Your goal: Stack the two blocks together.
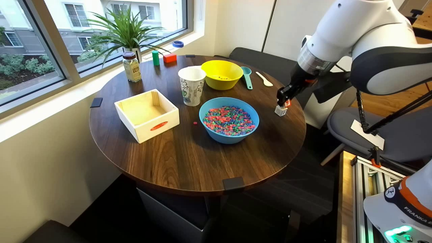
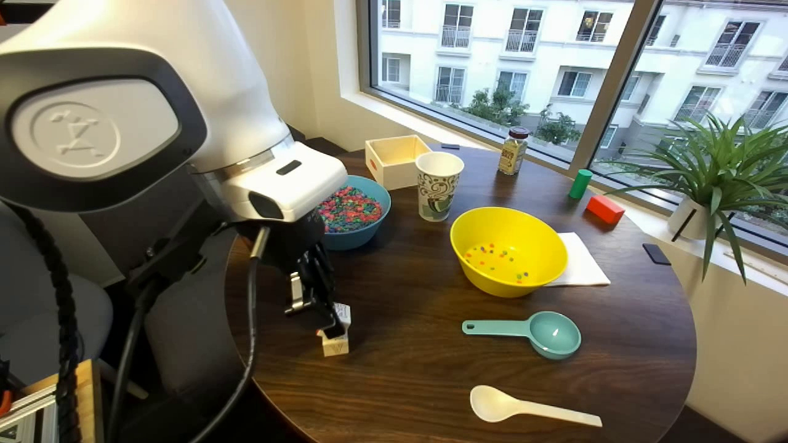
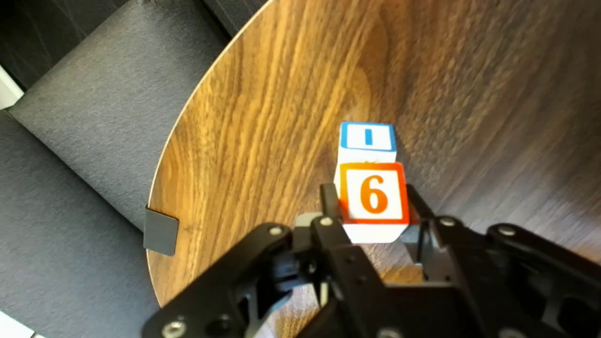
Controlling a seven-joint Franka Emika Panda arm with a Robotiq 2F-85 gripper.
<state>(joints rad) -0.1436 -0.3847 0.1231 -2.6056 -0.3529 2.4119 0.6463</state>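
In the wrist view, a small white block with an orange border and a 6 (image 3: 375, 195) sits between my gripper's (image 3: 373, 202) two fingers, which press on its sides. A second small white block with a blue border and a 1 (image 3: 367, 137) lies just beyond and is partly hidden by it. In an exterior view, the whitish block (image 1: 280, 110) shows under the fingertips, with the orange-red block (image 1: 288, 103) above and beside it. In an exterior view, my gripper (image 2: 334, 331) partly covers the upper block; the lower block (image 2: 336, 346) shows below. I cannot tell whether they touch.
A blue bowl of beads (image 1: 228, 139) and a yellow bowl (image 2: 508, 271) stand on the round table. A paper cup (image 1: 192, 87), wooden box (image 1: 157, 126), teal scoop (image 2: 554, 335) and pale spoon (image 2: 523, 406) are also there. The table's edge (image 3: 188, 108) is near the blocks.
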